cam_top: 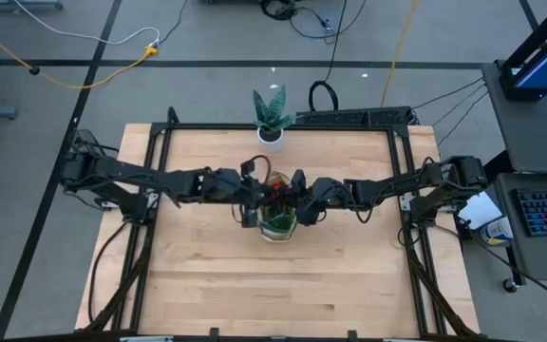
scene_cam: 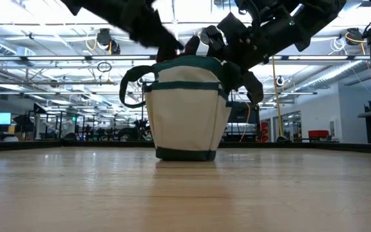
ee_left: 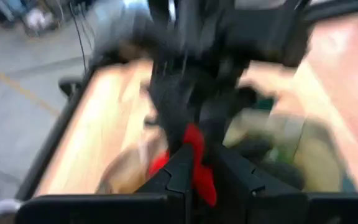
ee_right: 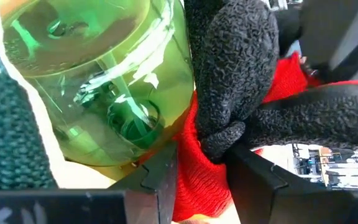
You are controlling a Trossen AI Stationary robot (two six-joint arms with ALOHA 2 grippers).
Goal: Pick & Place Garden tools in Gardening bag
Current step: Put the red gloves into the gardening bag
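The left hand (cam_top: 252, 201) hangs over the far left part of the mouth of the small beige canvas bag with dark green trim (scene_cam: 187, 109), which stands upright mid-bench on the pale wooden bench (cam_top: 283, 285). In the left wrist view its dark fingers (ee_left: 179, 171) stand close on either side of a red and black knitted glove (ee_left: 194, 163), and they look closed on that fabric, though the view is smeared. Directly across the bag's mouth from it, the right hand (cam_top: 297, 201) reaches in from the opposite rim, the two hands nearly meeting above the opening. The right wrist view shows the same glove (ee_right: 241, 81) running between this hand's fingers (ee_right: 160, 180), which press on its red cuff. Just beside that hand, touching the glove, sits a clear green plastic spray bottle (ee_right: 98, 68) inside the bag. Beyond both hands, near the bench's far edge, stands a green plant in a white pot (cam_top: 272, 119).
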